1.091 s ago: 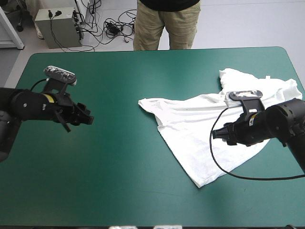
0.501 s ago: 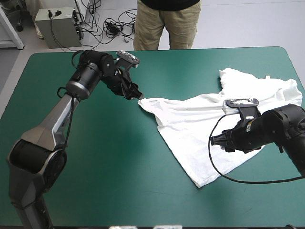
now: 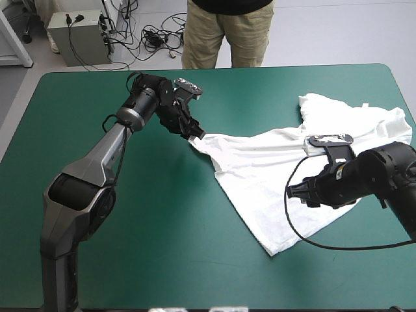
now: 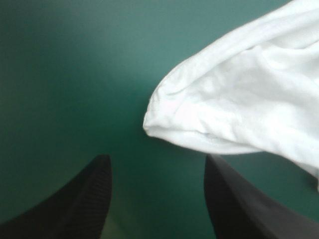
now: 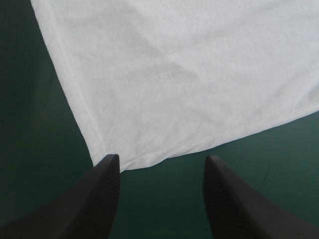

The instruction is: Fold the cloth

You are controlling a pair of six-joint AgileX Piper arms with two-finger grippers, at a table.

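Since the left gripper [image 3: 196, 134] has swung in from the table's left to the left tip of the T-shirt [image 3: 279, 175], fingers parted and empty, a grasp there looks next. The right gripper [image 3: 294, 188], also parted, hovers over the shirt, which lies spread on the right half of the teal-green cover [image 3: 162, 227].

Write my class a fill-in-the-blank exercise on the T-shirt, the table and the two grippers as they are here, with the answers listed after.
1. The T-shirt lies on the ____ arm's side of the table.
2. The left gripper has its fingers ____, with a tip of the T-shirt just ahead of them.
3. The right gripper, open over the T-shirt, holds ____.
Missing words: right; open; nothing.
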